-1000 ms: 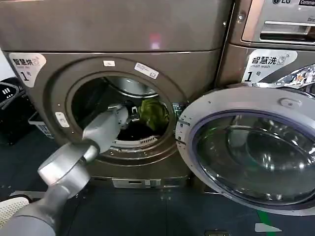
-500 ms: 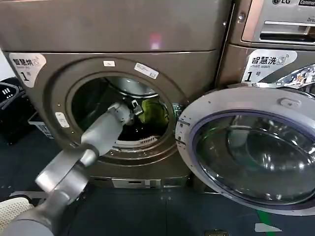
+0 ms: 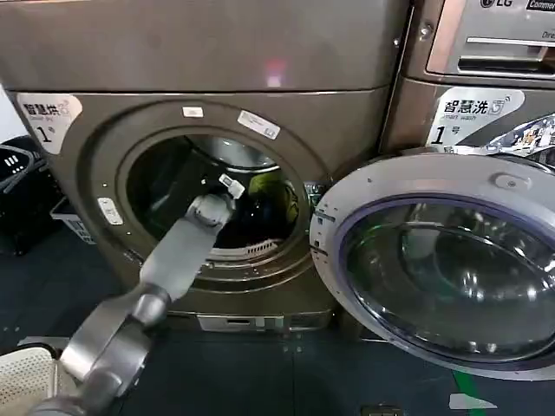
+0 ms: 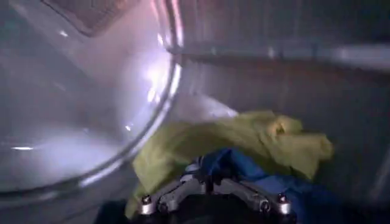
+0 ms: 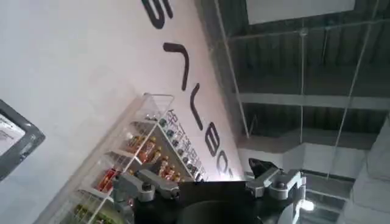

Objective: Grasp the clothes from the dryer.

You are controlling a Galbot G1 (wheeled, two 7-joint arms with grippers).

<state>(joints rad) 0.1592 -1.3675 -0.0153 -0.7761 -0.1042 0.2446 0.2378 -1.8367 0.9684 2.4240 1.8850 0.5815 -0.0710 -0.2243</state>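
Even, dim indoor light falls on the dryer in the head view; its bronze front carries a soft pinkish reflection above the porthole, and the open glass door mirrors pale room lights. The drum's depth is in deep shadow. In the left wrist view everything is soft and smeared, with white glare streaking the curved drum wall; the yellow-green garment is blurred. The right wrist view is bright on the white wall.
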